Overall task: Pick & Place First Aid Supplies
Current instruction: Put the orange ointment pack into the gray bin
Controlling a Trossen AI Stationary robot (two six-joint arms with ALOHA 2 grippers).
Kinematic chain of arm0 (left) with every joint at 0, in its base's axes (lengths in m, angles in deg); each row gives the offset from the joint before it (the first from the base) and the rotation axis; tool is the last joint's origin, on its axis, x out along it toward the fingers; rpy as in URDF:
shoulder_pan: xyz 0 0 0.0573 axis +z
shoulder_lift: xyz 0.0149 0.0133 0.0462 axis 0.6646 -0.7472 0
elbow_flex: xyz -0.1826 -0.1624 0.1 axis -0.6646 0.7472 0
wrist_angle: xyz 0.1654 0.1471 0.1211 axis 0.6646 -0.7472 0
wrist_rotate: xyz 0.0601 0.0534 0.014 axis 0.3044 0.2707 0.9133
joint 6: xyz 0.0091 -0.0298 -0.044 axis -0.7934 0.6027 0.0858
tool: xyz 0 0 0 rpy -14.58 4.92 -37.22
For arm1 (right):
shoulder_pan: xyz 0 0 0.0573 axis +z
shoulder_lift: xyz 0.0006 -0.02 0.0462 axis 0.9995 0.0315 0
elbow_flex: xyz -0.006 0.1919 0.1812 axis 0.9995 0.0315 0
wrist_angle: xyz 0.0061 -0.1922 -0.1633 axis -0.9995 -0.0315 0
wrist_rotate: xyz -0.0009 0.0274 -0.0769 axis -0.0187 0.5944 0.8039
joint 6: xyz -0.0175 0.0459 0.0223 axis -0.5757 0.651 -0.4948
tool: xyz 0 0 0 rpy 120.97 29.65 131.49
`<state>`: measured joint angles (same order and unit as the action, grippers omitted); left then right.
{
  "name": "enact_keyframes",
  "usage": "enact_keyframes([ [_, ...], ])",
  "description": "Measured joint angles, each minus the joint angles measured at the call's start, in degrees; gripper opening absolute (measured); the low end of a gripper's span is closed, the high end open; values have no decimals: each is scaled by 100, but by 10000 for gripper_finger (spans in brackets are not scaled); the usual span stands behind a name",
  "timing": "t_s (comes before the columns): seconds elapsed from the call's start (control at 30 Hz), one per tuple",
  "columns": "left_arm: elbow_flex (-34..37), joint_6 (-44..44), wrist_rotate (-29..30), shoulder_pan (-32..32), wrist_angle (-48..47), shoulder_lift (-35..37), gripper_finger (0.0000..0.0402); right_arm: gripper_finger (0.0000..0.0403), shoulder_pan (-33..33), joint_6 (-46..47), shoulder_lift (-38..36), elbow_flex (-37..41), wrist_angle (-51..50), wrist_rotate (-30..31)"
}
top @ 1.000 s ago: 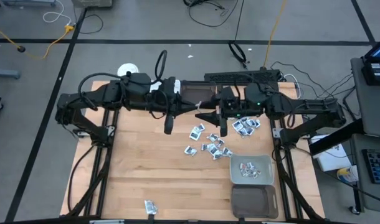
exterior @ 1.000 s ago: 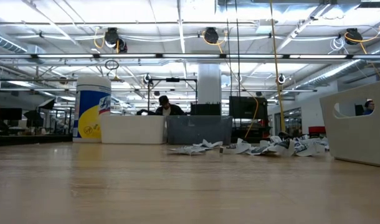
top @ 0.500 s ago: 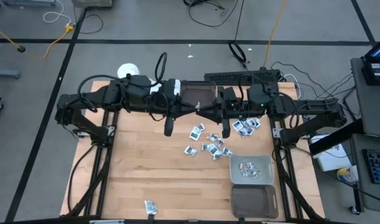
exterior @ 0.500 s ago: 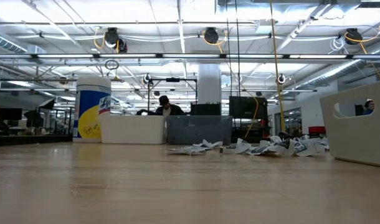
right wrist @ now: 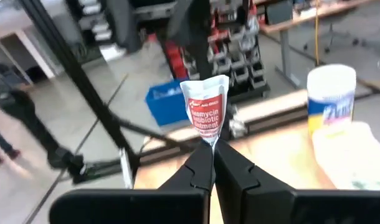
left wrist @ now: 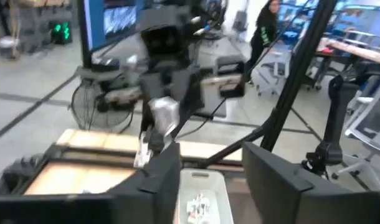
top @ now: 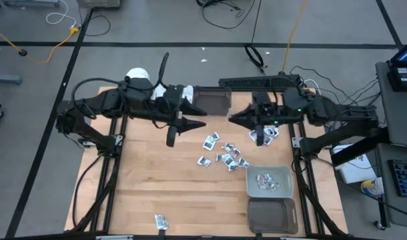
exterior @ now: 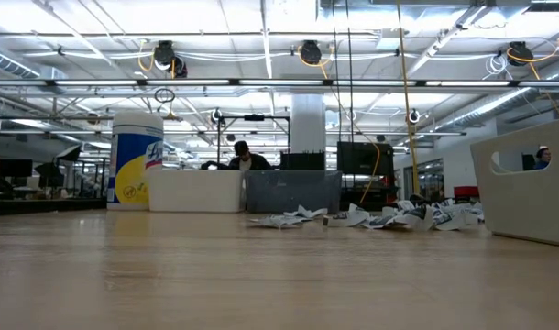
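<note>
While its fingers hide the lower edge, right gripper (right wrist: 213, 163) pinches sachet (right wrist: 206, 116).

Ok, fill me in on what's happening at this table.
Two robot arms are sorting first aid packets. The right gripper is shut on one white sachet with red print, held up in the air over the far side of the table. The left gripper faces it with a gap between them, open and empty. A pile of packets lies loose on the table, and a few are already in the grey bin.
</note>
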<state>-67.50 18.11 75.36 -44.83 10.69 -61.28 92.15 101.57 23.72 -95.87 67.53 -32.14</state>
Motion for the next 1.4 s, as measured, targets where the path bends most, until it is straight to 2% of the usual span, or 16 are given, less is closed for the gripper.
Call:
enact_keyframes([
  [0.2,12,162,103,0,-44,166,225,1,577,210,-510,0,-1511,21],
  [0.43,3,342,129,7,-42,237,229,0,1259,1496,-703,0,-3360,80],
  [0.7,3,322,129,7,-34,248,211,0,1899,3158,-455,2,-5390,-1278],
  [0.83,3,294,131,10,-20,250,207,0,2191,3797,-274,2,-6111,-1371],
  [0.9,3,296,131,11,-25,248,209,0,2330,4129,-153,4,-6278,-1316],
  [1.07,3,340,131,9,-20,248,213,0,2811,5100,198,373,-6264,-656],
  [1.17,3,417,131,9,-23,248,214,0,2985,5696,392,788,-6258,-619],
  [1.23,3,498,129,9,-21,248,214,0,3081,6155,451,1110,-6039,-617],
  [1.4,3,602,59,4,-23,248,214,0,3209,7017,465,2003,-4745,-604],
])
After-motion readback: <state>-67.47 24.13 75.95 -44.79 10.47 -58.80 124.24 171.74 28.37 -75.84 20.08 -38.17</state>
